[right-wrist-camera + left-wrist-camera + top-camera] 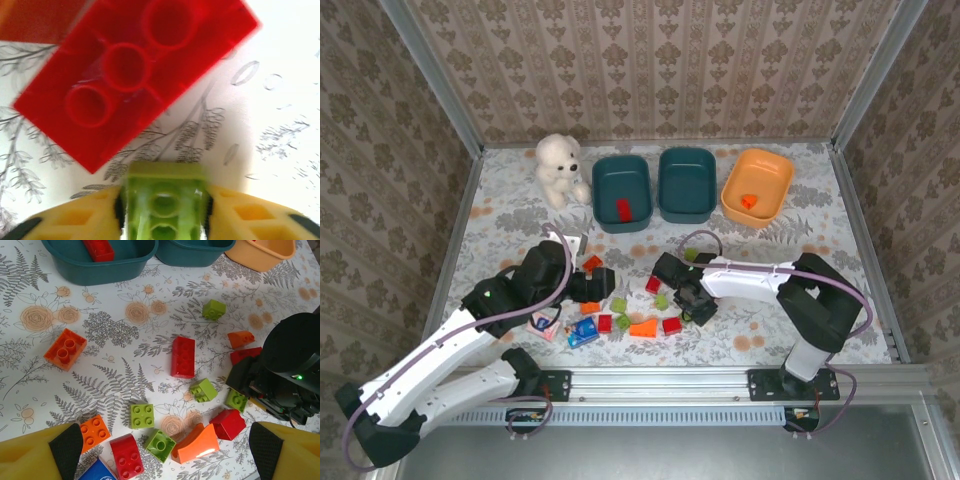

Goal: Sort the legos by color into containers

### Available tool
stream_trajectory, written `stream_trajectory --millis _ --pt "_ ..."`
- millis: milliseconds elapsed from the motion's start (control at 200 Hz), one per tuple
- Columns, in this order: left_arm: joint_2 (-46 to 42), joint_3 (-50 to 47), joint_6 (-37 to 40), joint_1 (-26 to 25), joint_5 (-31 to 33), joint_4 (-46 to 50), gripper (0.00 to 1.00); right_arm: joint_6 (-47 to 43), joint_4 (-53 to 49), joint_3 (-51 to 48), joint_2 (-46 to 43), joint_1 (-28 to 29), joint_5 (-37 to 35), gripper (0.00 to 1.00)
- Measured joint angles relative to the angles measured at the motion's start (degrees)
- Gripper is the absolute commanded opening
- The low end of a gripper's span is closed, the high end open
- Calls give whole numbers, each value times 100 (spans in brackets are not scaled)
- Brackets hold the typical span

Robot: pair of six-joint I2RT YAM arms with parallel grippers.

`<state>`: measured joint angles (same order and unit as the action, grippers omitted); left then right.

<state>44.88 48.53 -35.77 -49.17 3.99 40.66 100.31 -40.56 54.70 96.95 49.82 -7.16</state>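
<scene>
My right gripper [165, 212] is closing on a light green lego [165, 192] right at the table top, just below a big red lego [135, 75]. In the top view the right gripper [692, 300] sits at the right end of the loose pile. Wide open above that pile, my left gripper [165, 450] hovers over several legos, among them a red one [183, 356], an orange one [65, 348] and a green one [141, 416]. At the back stand the containers: a teal tub [597, 190] with a red lego [623, 208], another teal tub [687, 185], and an orange tub [768, 172] with an orange lego [748, 200].
A white teddy bear [560, 168] sits left of the tubs. A blue toy piece [582, 335] and a pink-and-white card [542, 328] lie under the left arm. Metal frame posts and patterned walls close in the table; a rail [660, 380] runs along its near edge.
</scene>
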Motion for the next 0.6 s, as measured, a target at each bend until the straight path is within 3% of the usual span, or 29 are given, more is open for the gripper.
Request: stream_trajectory --millis 135,285,490,600 --pt "7 -31 -11 0 35 -22 90 63 -105 87 17 -7 15 27" --pt "50 -70 -24 0 33 -66 90 -140 -216 369 105 -17 -33 26" --pt "350 -92 -26 0 9 -295 90 -1187 -629 1823 -144 -103 -796 26" --pt "643 -87 -24 2 -44 -490 91 -2044 -632 2374 -402 -490 -1191 26"
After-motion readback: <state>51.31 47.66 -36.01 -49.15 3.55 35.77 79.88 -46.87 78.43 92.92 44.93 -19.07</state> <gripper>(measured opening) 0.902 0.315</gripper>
